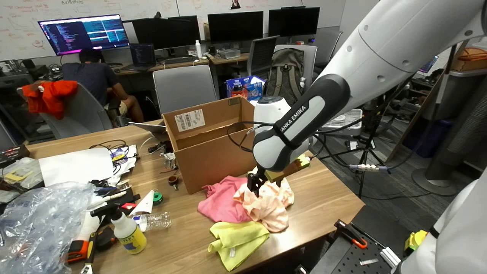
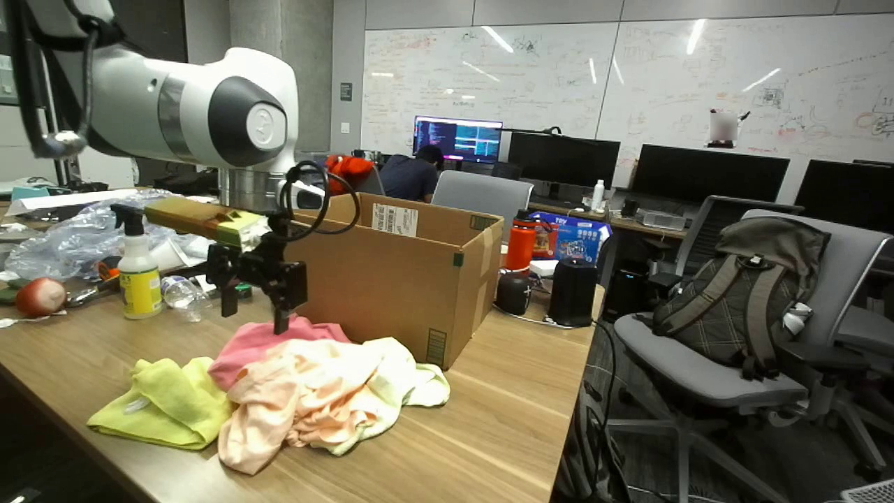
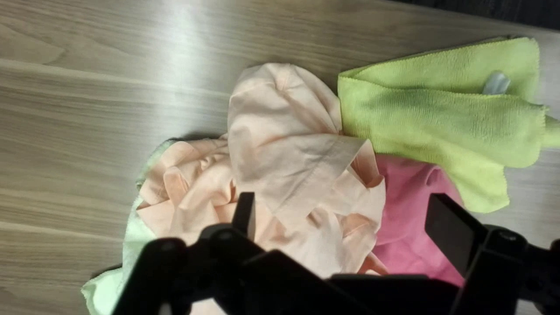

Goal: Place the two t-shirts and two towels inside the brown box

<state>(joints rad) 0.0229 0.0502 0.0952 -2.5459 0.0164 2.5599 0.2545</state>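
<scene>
1. At the left of an exterior view, crumpled clear plastic point(image 2: 77, 241) lies on the wooden table point(image 2: 503, 419); in front of it a spray bottle point(image 2: 140, 283) stands upright, with a transparent bottle point(image 2: 185, 297) lying on its side just beside it.
2. The yellow-green towel point(image 2: 167, 405) lies folded on the table near its front edge, a small pale tag point(image 3: 497, 83) showing on it.
3. The gripper point(image 2: 255, 312) hangs from the arm point(image 2: 188, 105), pointing down above the fabric — its two fingers point(image 3: 455, 232) spread wide apart. Whether a fingertip brushes the cloth I cannot quite tell from these angles.
4. The pink t-shirt point(image 2: 241, 349) lies bunched on the table, meeting the yellow-green towel.
5. The peach t-shirt point(image 2: 279, 398) lies crumpled beside it, covering part of the pink fabric.
6. The cream-white towel point(image 2: 415, 381) is on the table too — partly under the peach t-shirt.
7. The brown box point(image 2: 377, 300) stands upright just behind these cloths, its mouth facing up, a white printed label point(image 2: 394, 219) on an inner wall.
8. Beyond it stand an orange bottle point(image 2: 520, 244) and a black cylinder point(image 2: 574, 293); farther right, a backpack point(image 2: 740, 279) rests on a gray chair point(image 2: 851, 269).
</scene>
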